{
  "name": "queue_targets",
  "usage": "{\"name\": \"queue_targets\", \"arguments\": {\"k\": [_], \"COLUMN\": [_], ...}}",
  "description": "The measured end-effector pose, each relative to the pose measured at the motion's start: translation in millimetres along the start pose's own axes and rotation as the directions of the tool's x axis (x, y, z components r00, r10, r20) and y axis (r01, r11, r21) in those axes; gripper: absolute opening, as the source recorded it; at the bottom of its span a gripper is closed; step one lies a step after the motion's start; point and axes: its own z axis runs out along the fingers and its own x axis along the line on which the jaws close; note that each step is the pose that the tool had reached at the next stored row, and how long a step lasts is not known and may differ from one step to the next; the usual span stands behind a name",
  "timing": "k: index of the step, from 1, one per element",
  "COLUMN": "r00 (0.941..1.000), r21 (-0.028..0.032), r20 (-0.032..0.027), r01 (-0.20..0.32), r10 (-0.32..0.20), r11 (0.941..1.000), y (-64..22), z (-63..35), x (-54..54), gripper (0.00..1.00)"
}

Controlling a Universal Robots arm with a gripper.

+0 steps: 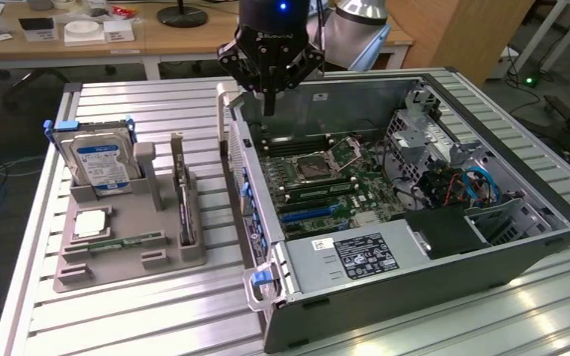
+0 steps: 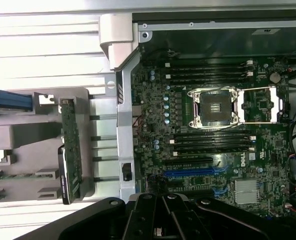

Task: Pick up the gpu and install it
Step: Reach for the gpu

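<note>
Item: gpu (image 1: pixel 181 199), a thin flat black-faced expansion card with a pale metal bracket strip at one end.
Position of gpu: it stands on edge in a slot of the grey moulded parts holder (image 1: pixel 127 259), at the exterior view's left. The holder sits on the slatted aluminium bench (image 1: pixel 116 319), just beside the case. The wrist view shows the card edge-on in that slot.
Hand: a black two-fingered hand (image 1: pixel 268 102), fingers drawn together with nothing between them. It hangs at the upper centre of the exterior view, over the rear edge of the case and well apart from the gpu.
Destination: an open dark tower computer case (image 1: pixel 414 297), lying on its side at the exterior view's right, with its green motherboard (image 1: pixel 359 194) exposed.
Slots: the long blue expansion slot (image 2: pixel 193 172) and the black slots beside it carry no card.
Other holder contents: a silver hard drive with blue label (image 1: pixel 102 159), upright; a square silver processor chip (image 1: pixel 89 222), lying flat; a slim green memory stick (image 1: pixel 127 241).
Done: nothing that shows; the gpu is neither gripped nor lifted.
Left: by judgement the whole task, both the pick-up and the seating in the case.
</note>
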Motion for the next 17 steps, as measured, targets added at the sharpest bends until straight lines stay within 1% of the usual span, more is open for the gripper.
{"name": "queue_targets", "arguments": {"k": [17], "r00": [1.0], "r21": [-0.0001], "r20": [0.0001], "r01": [0.0], "r10": [0.0], "r11": [1.0], "y": [-1.8], "z": [-0.2], "x": [6.0], "gripper": [0.11]}}
